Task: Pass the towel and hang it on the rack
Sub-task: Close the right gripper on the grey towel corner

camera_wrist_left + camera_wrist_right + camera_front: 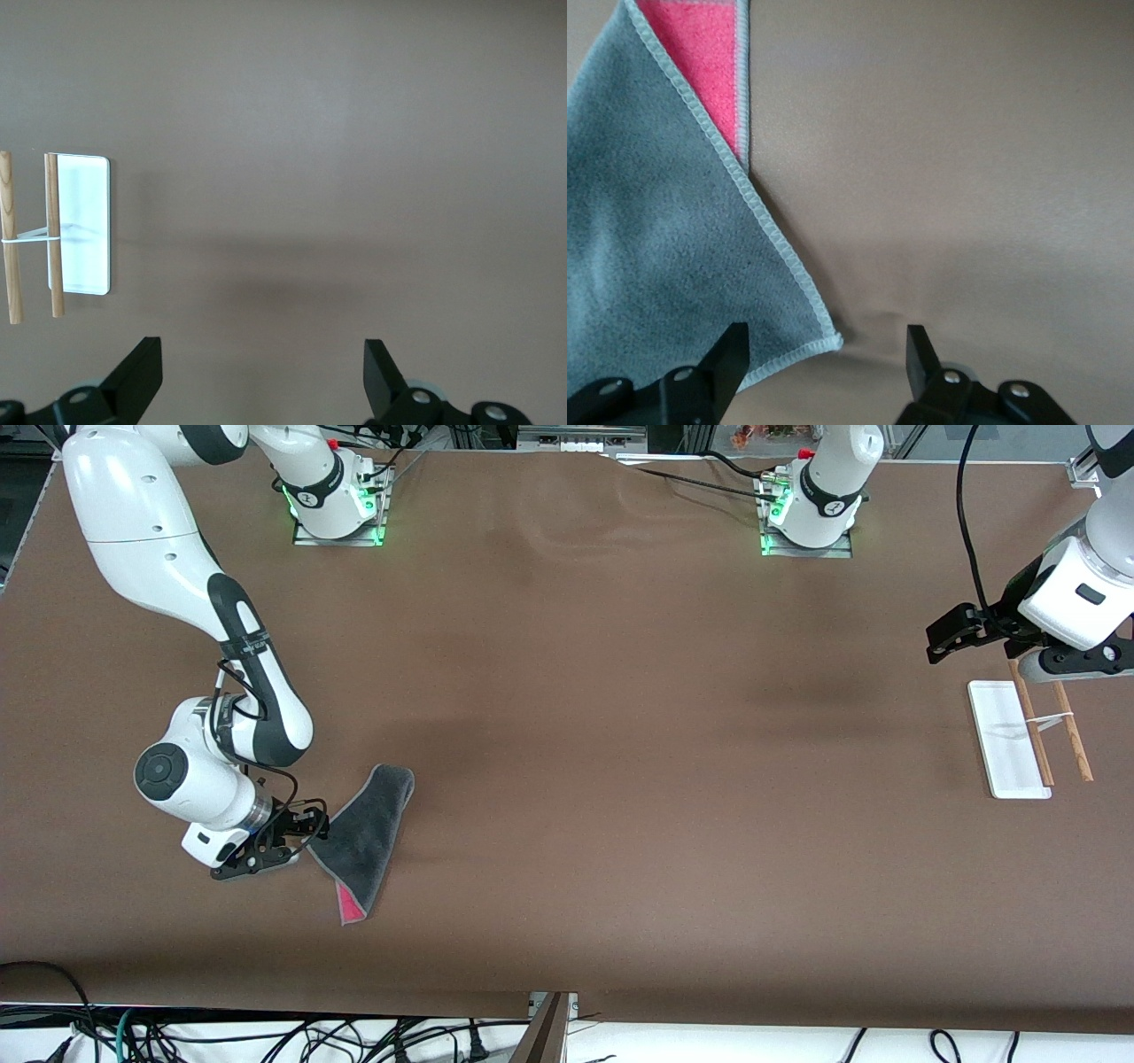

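Note:
The towel [365, 828] lies folded on the table toward the right arm's end, dark grey side up, with a pink-red strip showing at the corner nearest the front camera. My right gripper [306, 841] is down at the table beside it. In the right wrist view its jaws [828, 341] stand open on either side of a stitched corner of the towel [656, 248] without touching it. The rack [1005, 744] stands toward the left arm's end, a white base with two brown rods. My left gripper [941, 642] hangs open and empty [261, 350] above the table beside the rack [84, 221].
Brown table surface all round. The two arm bases [337, 509] [811, 514] stand along the edge farthest from the front camera. Cables hang below the table edge nearest the front camera.

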